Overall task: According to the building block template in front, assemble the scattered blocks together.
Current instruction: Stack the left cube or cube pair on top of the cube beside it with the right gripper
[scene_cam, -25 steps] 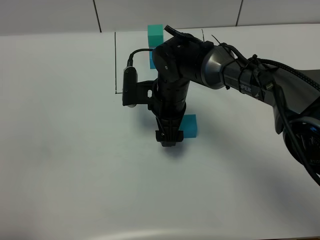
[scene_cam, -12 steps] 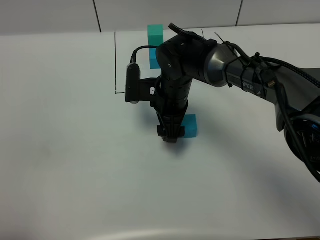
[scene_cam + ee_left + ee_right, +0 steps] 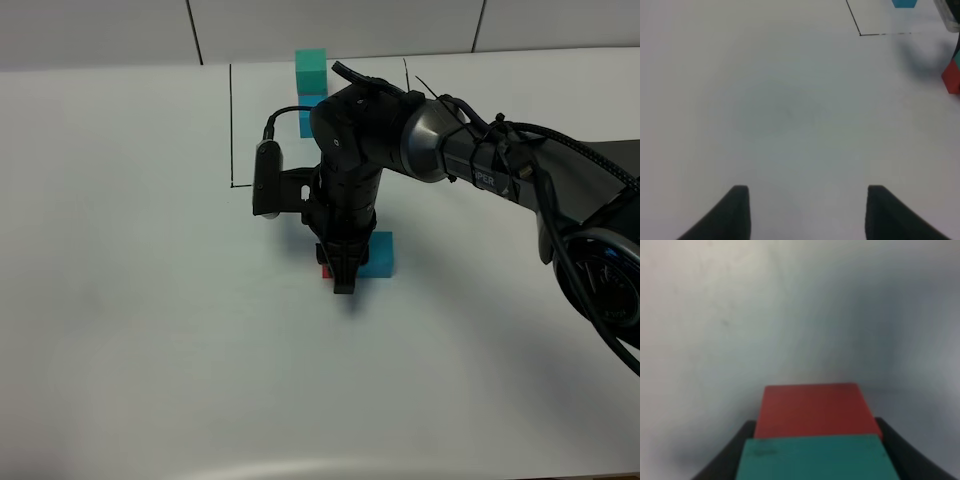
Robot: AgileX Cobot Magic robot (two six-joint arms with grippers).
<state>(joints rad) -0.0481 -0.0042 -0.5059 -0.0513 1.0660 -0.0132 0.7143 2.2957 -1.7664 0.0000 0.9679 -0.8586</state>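
My right gripper (image 3: 343, 283) points down at the table's middle, touching the left side of the blue cube (image 3: 379, 253). In the right wrist view its fingers (image 3: 735, 452) flank the teal-green cube (image 3: 815, 460), with the red cube (image 3: 815, 410) set against it just beyond. A sliver of the red cube (image 3: 326, 271) shows beside the gripper. The template (image 3: 311, 68), teal-green over blue, stands at the back inside thin black lines (image 3: 231, 120), partly hidden by the arm. My left gripper (image 3: 807, 200) is open and empty over bare table, far from the cubes.
The white table (image 3: 150, 330) stretches around the cubes. The right arm and its cables (image 3: 520, 170) cross the right side. In the left wrist view the red cube (image 3: 952, 77) shows at the edge, beside the black line corner (image 3: 861, 34).
My right gripper has shifted slightly right and settled lower against the blue cube. A red edge now shows at its left side. The blue cube has not moved.
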